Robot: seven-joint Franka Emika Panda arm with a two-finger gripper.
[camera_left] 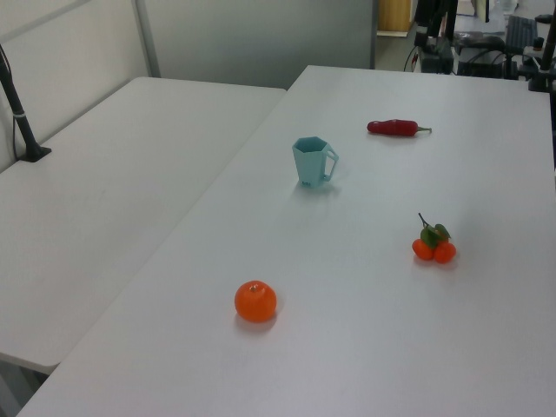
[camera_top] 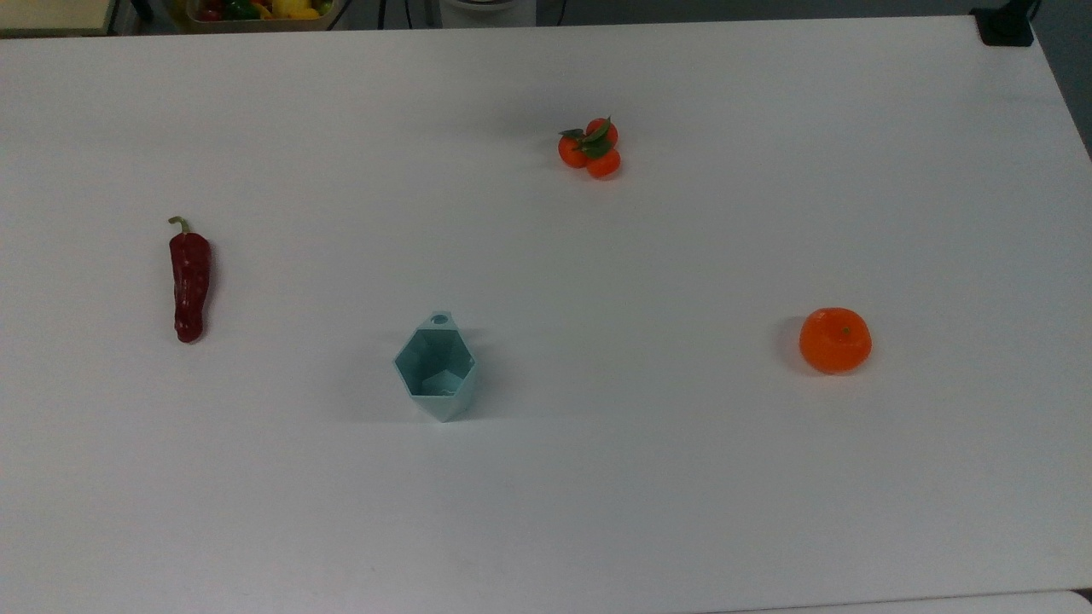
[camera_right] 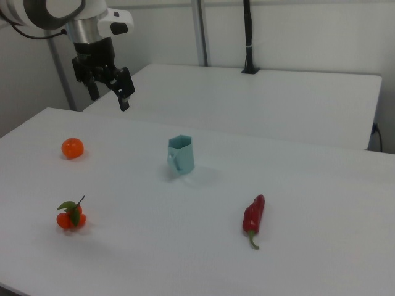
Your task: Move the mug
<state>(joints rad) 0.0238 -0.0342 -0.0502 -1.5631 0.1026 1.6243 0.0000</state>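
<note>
Faceted pale-teal mug (camera_top: pixel 436 367) stands upright on smooth white table (camera_top: pixel 682 477).

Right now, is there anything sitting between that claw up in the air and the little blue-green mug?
Nothing visible does. In the right view the claw hangs open above the table, up and to the right view's left of the mug. The orange lies off to the side, and bare table fills the gap.

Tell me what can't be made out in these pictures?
- Top view: the container of produce is cut off by the top edge.
- Right view: the arm above the gripper runs off the upper-left corner.
- Left view: the mug hides its own inside.
</note>
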